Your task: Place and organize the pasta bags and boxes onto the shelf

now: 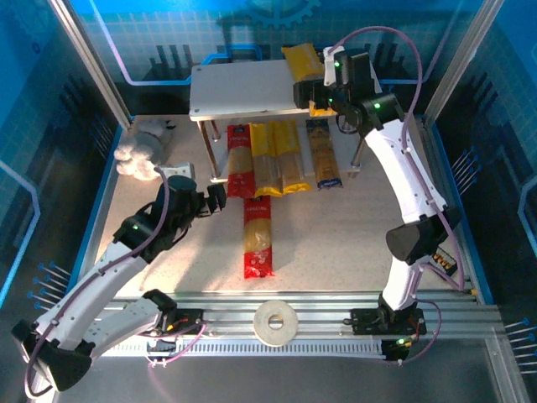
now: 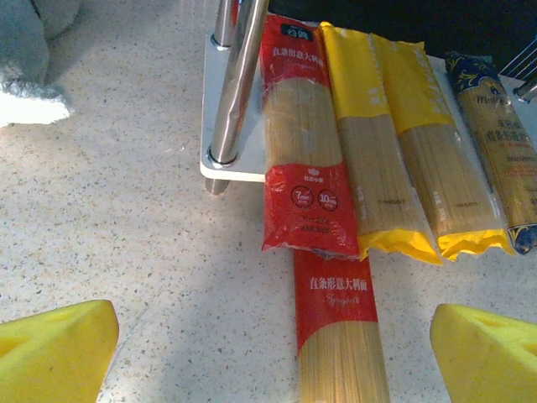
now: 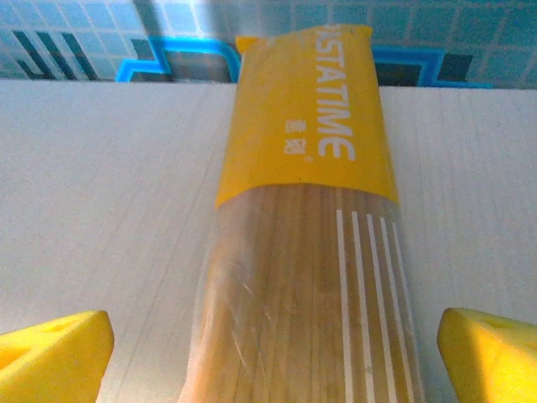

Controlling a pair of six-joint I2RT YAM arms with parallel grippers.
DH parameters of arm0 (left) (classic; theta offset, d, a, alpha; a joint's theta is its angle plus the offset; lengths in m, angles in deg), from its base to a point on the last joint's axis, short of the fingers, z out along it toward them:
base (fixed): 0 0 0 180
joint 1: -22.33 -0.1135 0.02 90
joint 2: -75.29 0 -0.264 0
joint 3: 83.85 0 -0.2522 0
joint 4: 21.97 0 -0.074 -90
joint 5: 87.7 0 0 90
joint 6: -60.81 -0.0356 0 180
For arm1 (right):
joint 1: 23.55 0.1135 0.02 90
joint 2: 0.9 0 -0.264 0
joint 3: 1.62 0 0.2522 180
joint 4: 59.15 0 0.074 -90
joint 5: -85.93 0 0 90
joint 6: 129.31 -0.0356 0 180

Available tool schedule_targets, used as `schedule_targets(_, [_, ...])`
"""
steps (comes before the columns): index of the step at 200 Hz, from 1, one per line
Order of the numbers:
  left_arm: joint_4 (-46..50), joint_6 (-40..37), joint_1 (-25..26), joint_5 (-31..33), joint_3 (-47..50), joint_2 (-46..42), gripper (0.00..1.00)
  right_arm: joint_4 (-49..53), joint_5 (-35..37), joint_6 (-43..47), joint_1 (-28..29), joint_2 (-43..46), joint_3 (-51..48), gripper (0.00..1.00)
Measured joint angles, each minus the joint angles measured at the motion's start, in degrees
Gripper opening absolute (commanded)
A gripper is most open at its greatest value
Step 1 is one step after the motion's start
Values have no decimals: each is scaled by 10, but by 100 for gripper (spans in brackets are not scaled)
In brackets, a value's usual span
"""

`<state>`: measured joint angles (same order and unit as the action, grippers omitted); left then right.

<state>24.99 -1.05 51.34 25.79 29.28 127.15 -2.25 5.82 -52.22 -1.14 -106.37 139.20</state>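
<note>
The right gripper [image 3: 268, 357] stands wide open astride the yellow pack [image 3: 302, 143], which lies lengthwise on the top board of the shelf [image 1: 243, 88]; neither pad seems to touch it. I'd back out straight and level, so the pack isn't dragged askew. The left gripper [image 2: 273, 348], also wide open and empty, hangs above and to the left of the red pack [image 1: 258, 239] on the worktop [image 1: 352, 243].

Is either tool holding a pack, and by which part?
Nothing held: right tool open astride the yellow pack on the shelf; left tool open, empty.
</note>
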Motion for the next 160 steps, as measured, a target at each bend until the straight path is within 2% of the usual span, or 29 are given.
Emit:
schedule_targets(74, [0, 2, 0, 0, 15, -1, 97, -7, -12, -28, -12, 87, -84, 100])
schedule_targets(160, [0, 2, 0, -5, 15, -1, 97, 3, -35, -36, -19, 89, -113, 100])
